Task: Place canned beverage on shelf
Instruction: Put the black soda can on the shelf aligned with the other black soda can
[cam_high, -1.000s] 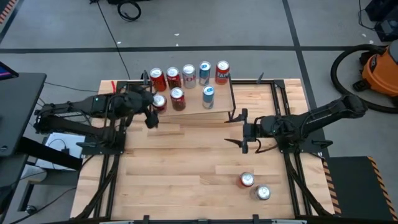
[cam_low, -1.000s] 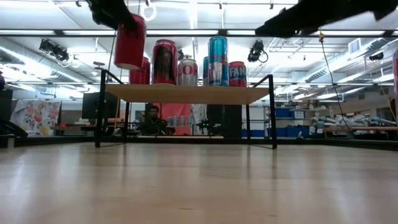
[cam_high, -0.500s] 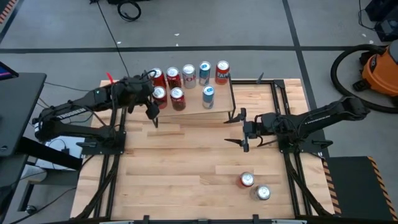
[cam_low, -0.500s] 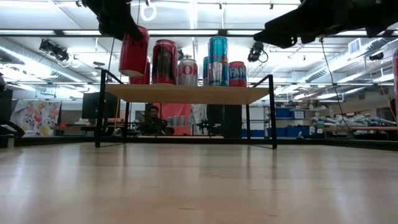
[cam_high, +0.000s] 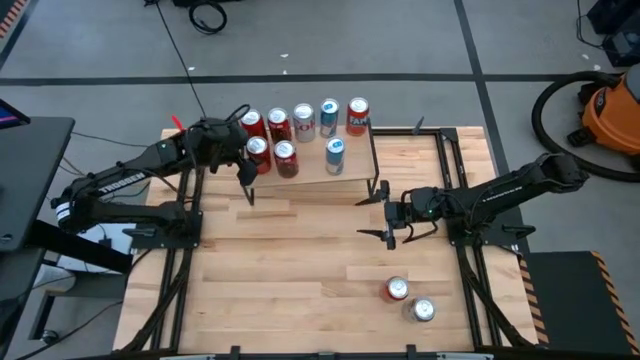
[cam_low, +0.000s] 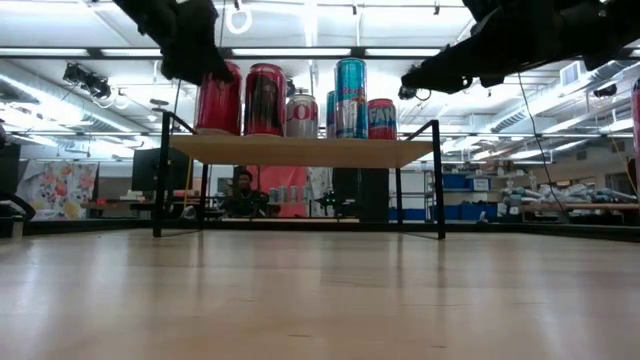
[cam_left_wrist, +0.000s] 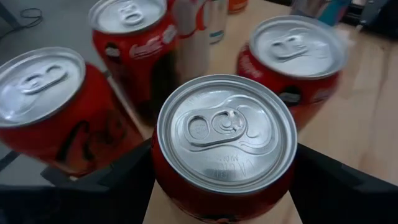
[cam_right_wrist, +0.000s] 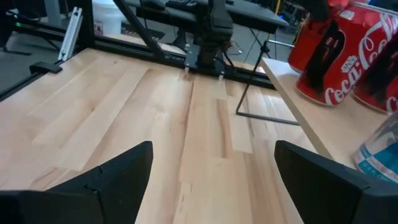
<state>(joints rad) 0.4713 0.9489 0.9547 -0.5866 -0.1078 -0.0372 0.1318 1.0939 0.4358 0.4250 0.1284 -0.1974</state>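
Note:
A red can (cam_high: 259, 147) is in my left gripper (cam_high: 254, 154), over the left end of the shelf (cam_high: 356, 160), a light board on thin black legs. In the low view this can (cam_low: 218, 98) stands upright, its bottom level with the board (cam_low: 310, 150); whether it rests there I cannot tell. Several other cans (cam_high: 304, 122) stand on the shelf on their bases. My right gripper (cam_high: 385, 215) hangs open over the tabletop, right of the shelf, with nothing between its fingers (cam_right_wrist: 93, 186). My left gripper pinches the red can's side wall (cam_left_wrist: 163, 177), just below the top rim, between its two fingers (cam_left_wrist: 106, 183). The fingers come from the table's left, slanting down, one on each side. The can stays upright, its lid (cam_left_wrist: 225, 132) up.
Two more cans (cam_high: 397, 290) (cam_high: 422, 311) stand on the slatted tabletop near its near right corner. Bare wood lies between them and the shelf. An orange vacuum (cam_high: 600, 110) stands on the floor beyond the right edge. A person (cam_low: 243, 186) sits in the room behind.
My left gripper has swung toward the far edge and down, carrying the red can from beside the shelf's left end to above it. The can, tilted and high before, now stands upright at board height. My right gripper has sunk a little.

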